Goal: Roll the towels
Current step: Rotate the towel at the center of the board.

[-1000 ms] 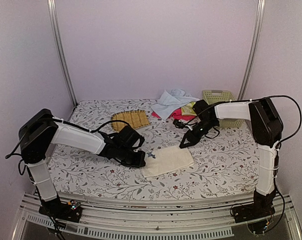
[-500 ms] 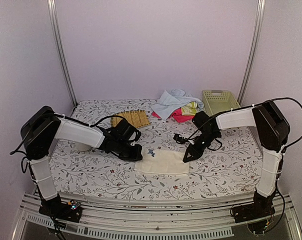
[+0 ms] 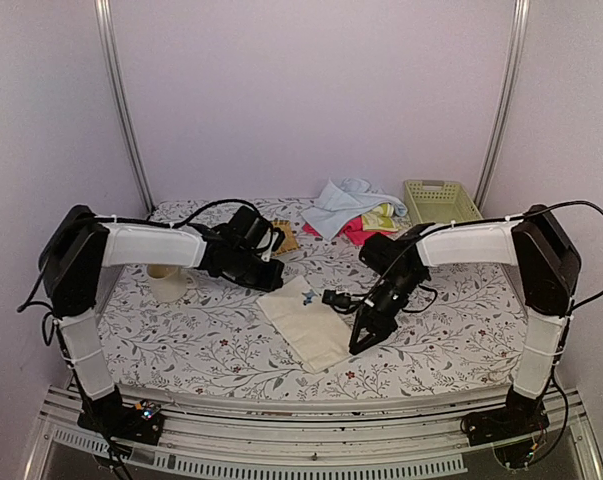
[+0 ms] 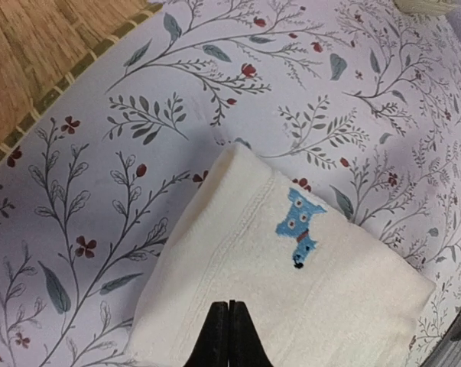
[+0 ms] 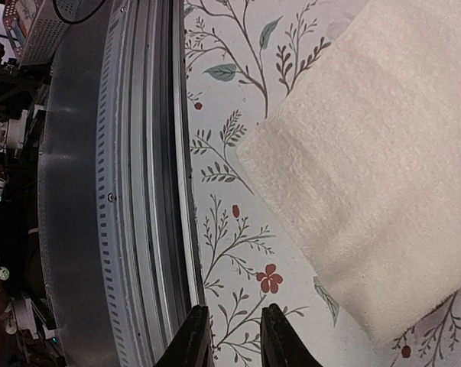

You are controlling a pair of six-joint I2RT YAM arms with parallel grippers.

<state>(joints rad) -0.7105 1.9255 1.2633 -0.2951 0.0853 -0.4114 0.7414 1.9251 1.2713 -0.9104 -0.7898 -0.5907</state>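
- My left gripper (image 4: 227, 330) is closed, its tips above the cream towel's (image 4: 291, 283) edge, probably to anchor it flat mid-table (image 3: 181, 330).
- My right gripper (image 5: 234, 321) hangs slightly parted and empty beside the towel's corner, likely to start rolling.

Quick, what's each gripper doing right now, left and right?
Left gripper: shut, tips above the cream towel.
Right gripper: open, holding nothing.

Top camera sat high behind my arms (image 3: 151, 245), facing the back wall (image 3: 311, 90). Wrist cameras looked down, close; all three shared the towel (image 3: 306, 322).
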